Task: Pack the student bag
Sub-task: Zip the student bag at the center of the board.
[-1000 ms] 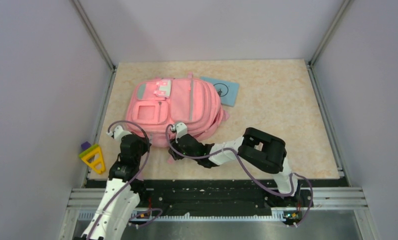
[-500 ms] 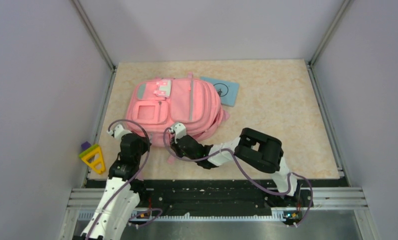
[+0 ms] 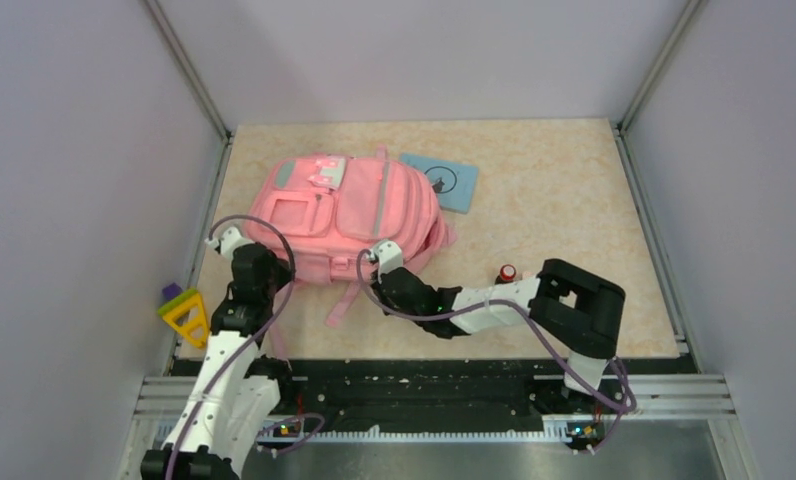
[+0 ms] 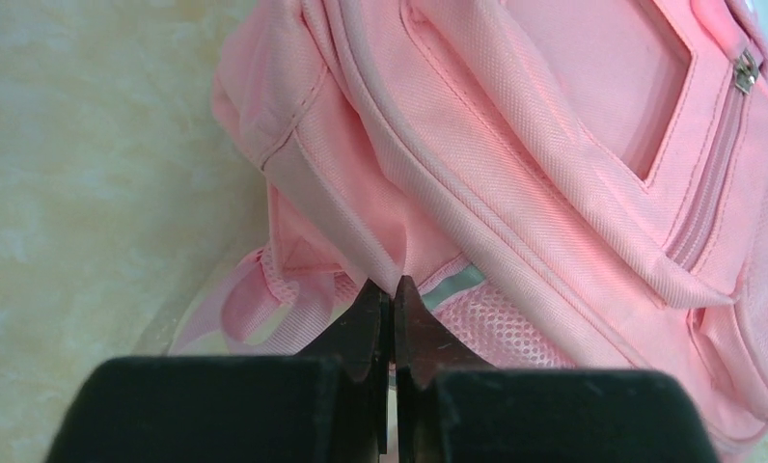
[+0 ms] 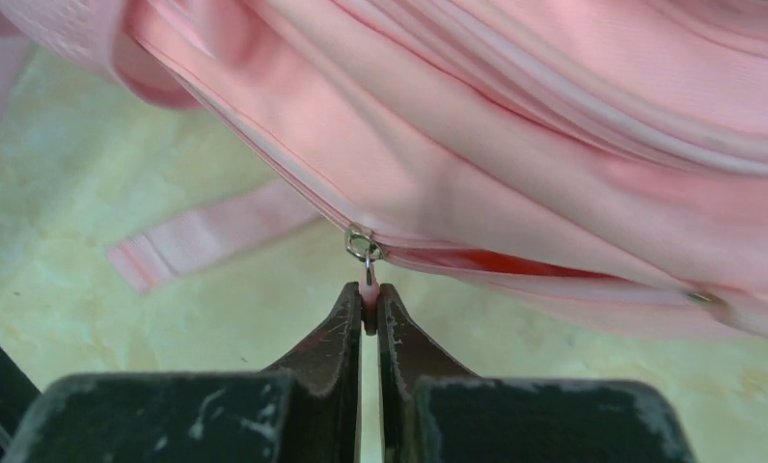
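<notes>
The top external camera sits high behind the near edge of the counter (image 3: 574, 190) and looks down and forward, taking in the whole surface and the student bag (image 3: 354, 210) from afar. The left wrist camera sits just behind the left hand (image 4: 392, 287) and looks out along its fingers (image 4: 363, 333), very close to the bag's near left corner. The right wrist camera looks the same way past the right hand (image 5: 369, 297), close against the bag's near edge, with the counter beneath. All three views share the bag's near side.
</notes>
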### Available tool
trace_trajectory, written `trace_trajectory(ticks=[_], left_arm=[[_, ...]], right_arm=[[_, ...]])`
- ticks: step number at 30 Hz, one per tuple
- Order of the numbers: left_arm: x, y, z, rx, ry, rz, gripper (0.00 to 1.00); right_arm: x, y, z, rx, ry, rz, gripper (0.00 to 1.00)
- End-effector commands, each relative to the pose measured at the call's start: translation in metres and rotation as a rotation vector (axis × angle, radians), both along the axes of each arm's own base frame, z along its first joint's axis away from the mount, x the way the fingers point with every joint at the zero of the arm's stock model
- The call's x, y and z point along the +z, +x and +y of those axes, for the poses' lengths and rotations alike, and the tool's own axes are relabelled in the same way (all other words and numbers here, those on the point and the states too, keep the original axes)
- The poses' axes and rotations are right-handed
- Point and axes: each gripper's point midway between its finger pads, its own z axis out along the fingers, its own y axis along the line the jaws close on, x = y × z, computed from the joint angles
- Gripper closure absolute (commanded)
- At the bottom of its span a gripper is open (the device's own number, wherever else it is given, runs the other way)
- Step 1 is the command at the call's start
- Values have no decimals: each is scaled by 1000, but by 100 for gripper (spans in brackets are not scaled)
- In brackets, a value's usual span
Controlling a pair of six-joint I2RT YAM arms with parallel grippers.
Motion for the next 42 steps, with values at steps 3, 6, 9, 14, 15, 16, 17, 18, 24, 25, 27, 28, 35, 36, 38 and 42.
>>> trace_trajectory(ticks=[3,6,9,14,15,16,17,18,24,25,27,28,35,36,38,42], left_arm=[[64,44,46,129,55,-198,100],[63,58,58,140,53,-186,100],[66,70,69,156,96,-171,100],[72,88,85,188,171,-140,100],[70,91,85,176,173,-129,100],[69,94,81,151,168,-121,100],[68,96,75,111,159,-113,97],[64,96,66,58,152,-96,85],[47,67,23,-75,96,-54,25],[46,60,15,-92,93,-61,23],[45,43,-4,-133,80,-75,22],[43,35,-12,-143,71,-79,22],[24,-2,-77,-261,-150,-118,22],[18,-6,-83,-270,-181,-118,22],[13,-10,-93,-285,-223,-117,22],[-1,-15,-102,-287,-270,-98,22]], right_arm=[[1,12,-59,-89,-113,33,100],[2,22,-75,-102,-141,36,100],[4,37,-92,-141,-160,38,100],[8,58,-106,-179,-131,77,100],[11,60,-105,-172,-129,74,100],[14,60,-102,-153,-128,70,100],[19,59,-97,-117,-118,67,100],[22,56,-92,-85,-106,70,100],[30,39,-73,41,-50,110,100],[29,37,-71,49,-44,119,100],[28,35,-67,64,-30,133,100],[27,33,-65,71,-26,140,100],[27,33,-59,84,-9,149,100],[27,34,-59,84,-8,149,100],[28,33,-57,88,-2,151,100],[29,32,-55,97,9,154,100]])
